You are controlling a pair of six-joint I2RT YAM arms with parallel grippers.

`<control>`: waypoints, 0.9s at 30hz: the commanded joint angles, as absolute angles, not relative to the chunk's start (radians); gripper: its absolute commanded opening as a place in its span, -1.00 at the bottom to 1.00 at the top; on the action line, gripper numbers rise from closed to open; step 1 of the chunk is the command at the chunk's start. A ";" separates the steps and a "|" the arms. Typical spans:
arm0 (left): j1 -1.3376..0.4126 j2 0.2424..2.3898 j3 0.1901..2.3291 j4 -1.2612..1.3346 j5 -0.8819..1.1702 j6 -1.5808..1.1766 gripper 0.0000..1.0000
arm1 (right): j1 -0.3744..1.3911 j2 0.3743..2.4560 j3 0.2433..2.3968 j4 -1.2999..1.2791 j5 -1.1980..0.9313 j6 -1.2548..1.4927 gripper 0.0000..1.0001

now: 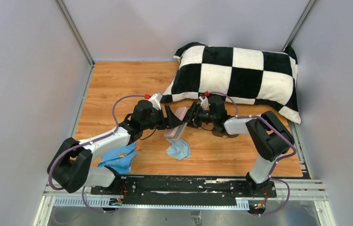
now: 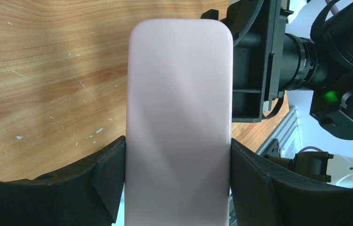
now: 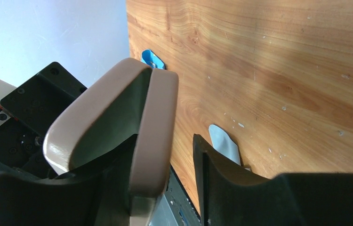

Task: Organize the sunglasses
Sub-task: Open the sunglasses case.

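Sunglasses, a thin dark-framed pair with brownish lenses, appear to lie on the wooden tabletop beneath the right forearm, just behind the right gripper, so the right arm is the nearer. Left gripper clamps a pink rounded-rectangle case, its long axis pointing away from that wrist. The right jaws straddle the case's opened lid, one finger not yet touching.

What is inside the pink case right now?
The pink case is ajar; the right wrist view shows only dark lining near its rim. Deeper inside is covered by its shell and the right gripper, so any contents cannot be seen.
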State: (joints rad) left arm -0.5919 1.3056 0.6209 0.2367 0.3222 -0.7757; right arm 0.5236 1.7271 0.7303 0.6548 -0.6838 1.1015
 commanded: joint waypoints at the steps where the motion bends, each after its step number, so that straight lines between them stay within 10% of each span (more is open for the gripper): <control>1: -0.607 1.303 0.659 0.374 0.375 -0.788 -1.00 | 0.542 1.734 0.742 0.590 -0.654 1.056 -0.07; 20: -0.577 1.296 0.630 0.376 0.364 -0.804 -1.00 | 0.536 1.697 0.669 0.678 -0.700 1.055 -1.00; 27: -0.563 1.286 0.624 0.376 0.372 -0.804 -1.00 | 0.528 1.670 0.662 0.640 -0.700 1.015 -1.00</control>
State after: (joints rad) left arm -0.5838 1.3239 0.6205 0.2615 0.3630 -0.7750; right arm 0.5228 1.6966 0.6903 0.6720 -0.6750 1.0946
